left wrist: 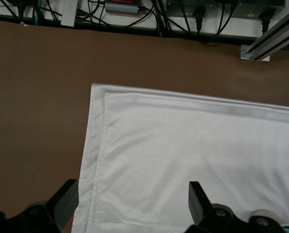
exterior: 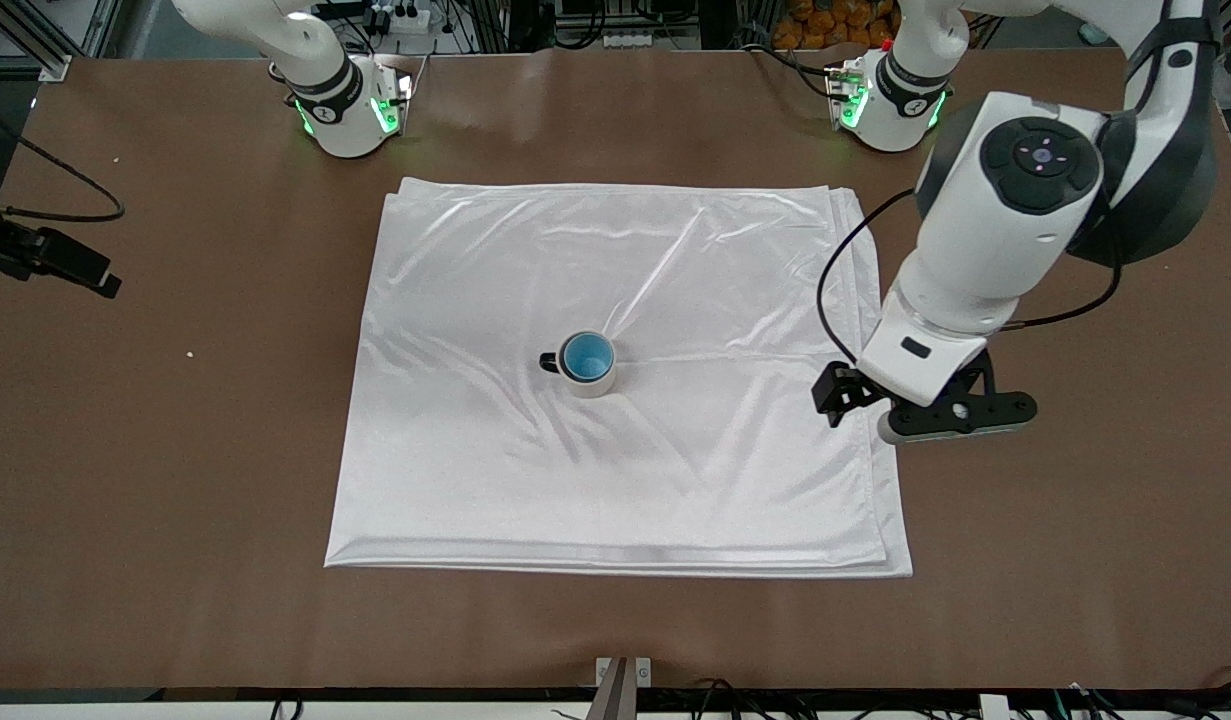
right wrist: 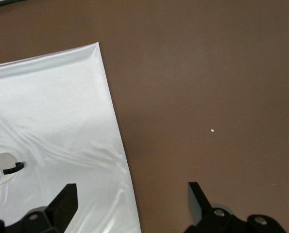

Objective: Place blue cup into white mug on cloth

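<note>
On your brown counter (exterior: 175, 450), the light-blue handleless cup (exterior: 587, 356) sits inside the cream black-handled mug (exterior: 591, 375) mid-frame on the shiny white cloth (exterior: 475, 480), with both the left gripper (left wrist: 129, 204) and right gripper (right wrist: 130, 204) fingers spread wide, empty.

Surface (exterior: 175, 480): brown and matte; it filled most of the front view
White specks: one small speck (exterior: 189, 353) lay on the surface toward the right arm's end; another (exterior: 116, 160) lay farther from the front camera
Black device (exterior: 60, 258): sat at the surface's edge at the right arm's end; a black cable (exterior: 70, 180) ran to it
Aluminium rail (left wrist: 273, 41): stood by the surface's edge in the left wrist view
</note>
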Robot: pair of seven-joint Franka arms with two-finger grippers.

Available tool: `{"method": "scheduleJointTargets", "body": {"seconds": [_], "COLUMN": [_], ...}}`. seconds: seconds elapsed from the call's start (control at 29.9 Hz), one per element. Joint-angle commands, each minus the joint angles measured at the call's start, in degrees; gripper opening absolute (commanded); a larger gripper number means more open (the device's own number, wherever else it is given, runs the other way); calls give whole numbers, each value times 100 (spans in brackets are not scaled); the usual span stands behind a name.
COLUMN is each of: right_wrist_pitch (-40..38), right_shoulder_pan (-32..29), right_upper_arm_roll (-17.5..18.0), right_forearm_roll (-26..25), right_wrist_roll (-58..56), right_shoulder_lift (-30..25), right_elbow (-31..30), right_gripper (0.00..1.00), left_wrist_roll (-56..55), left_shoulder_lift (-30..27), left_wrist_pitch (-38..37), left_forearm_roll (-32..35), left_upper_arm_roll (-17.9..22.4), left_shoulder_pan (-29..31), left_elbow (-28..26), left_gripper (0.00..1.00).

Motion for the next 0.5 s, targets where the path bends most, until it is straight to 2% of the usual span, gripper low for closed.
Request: {"method": "scheduleJointTargets", "body": {"seconds": [0.0, 0.47], "right_wrist_pitch": [2, 28], "right_shoulder_pan": [-34, 10], "right_upper_arm_roll": [3, 3], "right_forearm_roll": [24, 24], "right_wrist_roll": [91, 91], "right_shoulder_lift": [58, 76], "right_elbow": [130, 130], "right_gripper": [100, 100], "left_wrist_roll": [473, 2151], "left_shoulder_lift": [-419, -920], "left_wrist_pitch": [-336, -1040], "left_forearm_roll": [-443, -584], "left_upper_arm_roll": [83, 127], "left_shoulder_pan": [264, 1046], "left_elbow": [-231, -302], "left_gripper": [100, 100]}}
